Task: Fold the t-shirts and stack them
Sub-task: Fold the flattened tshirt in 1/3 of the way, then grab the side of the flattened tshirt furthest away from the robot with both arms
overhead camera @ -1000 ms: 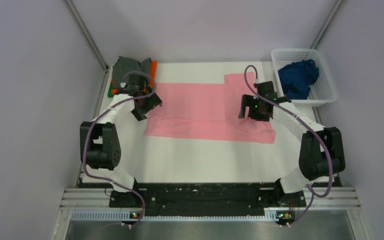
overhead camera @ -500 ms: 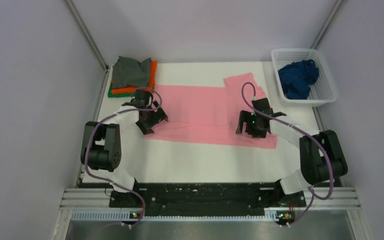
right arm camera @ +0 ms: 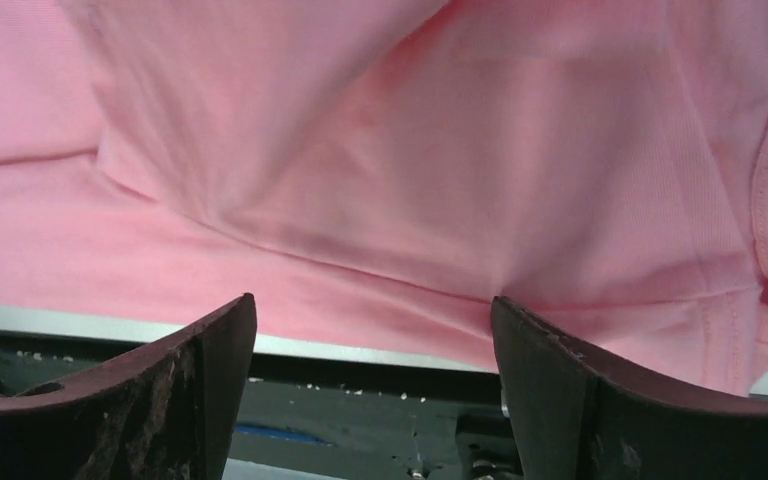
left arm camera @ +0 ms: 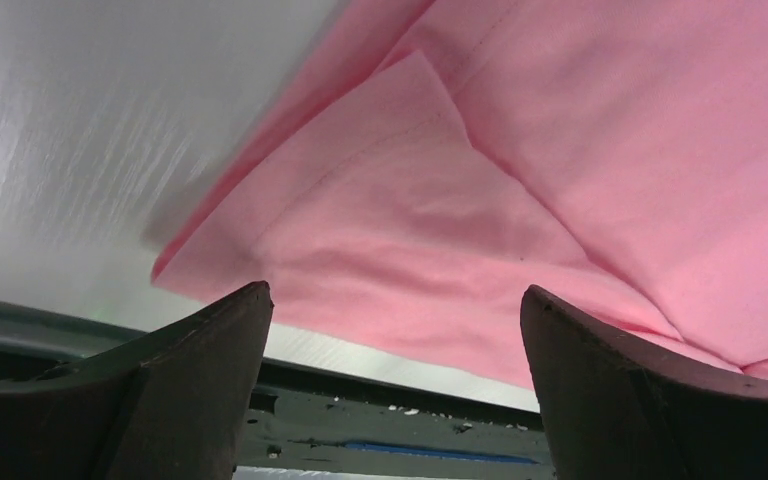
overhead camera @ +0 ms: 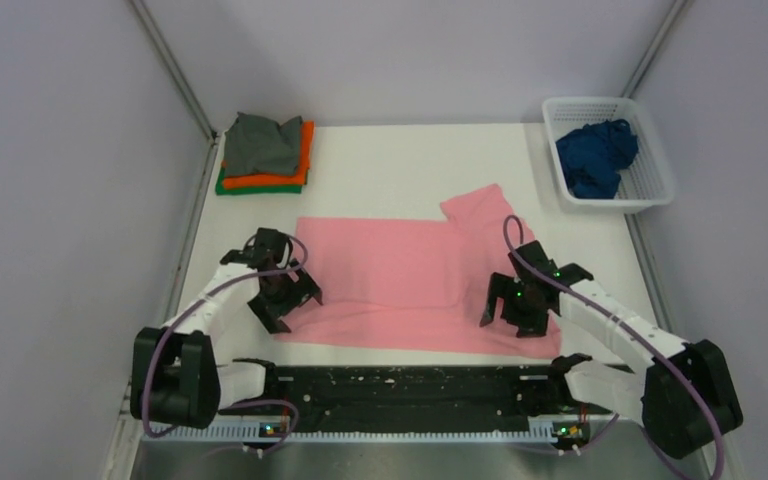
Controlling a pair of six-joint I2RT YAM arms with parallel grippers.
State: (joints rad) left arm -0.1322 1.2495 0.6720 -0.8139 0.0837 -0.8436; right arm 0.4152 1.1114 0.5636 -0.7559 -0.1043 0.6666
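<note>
Pink tee (overhead camera: 400,280) lies flat by near edge, likely for easy reach when folding; left gripper (overhead camera: 285,298) at near-left corner, right gripper (overhead camera: 517,308) at near-right hem; both jaws spread, gripping nothing; folded stack (overhead camera: 265,155) far left.
</note>
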